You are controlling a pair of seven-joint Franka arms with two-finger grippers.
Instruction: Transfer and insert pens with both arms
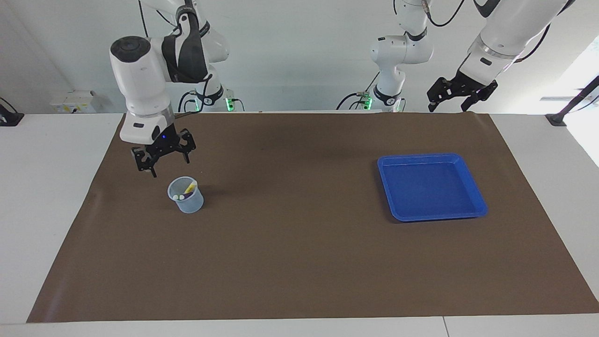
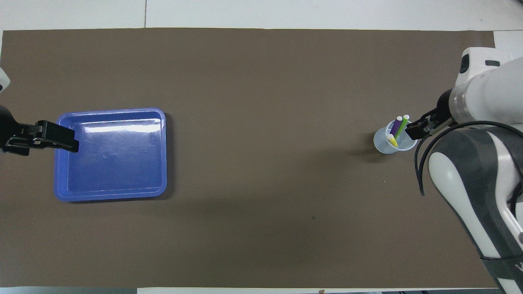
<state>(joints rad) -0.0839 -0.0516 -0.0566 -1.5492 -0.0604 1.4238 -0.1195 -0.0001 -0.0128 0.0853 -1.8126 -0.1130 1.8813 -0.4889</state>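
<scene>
Pens (image 2: 397, 130), all three, stand in the cup (image 1: 186, 196) at the right arm's end, so little looks left: right gripper (image 1: 162, 157) spread empty above it, left gripper (image 1: 461, 95) spread, waiting over the mat's edge near the empty tray (image 1: 431, 186).

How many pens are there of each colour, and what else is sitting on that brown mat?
Yellow pen: 1
Purple pen: 1
Green pen: 1
Clear cup holding all the pens: 1
Blue tray: 1
Total: 5 things

No legible text or labels.
</scene>
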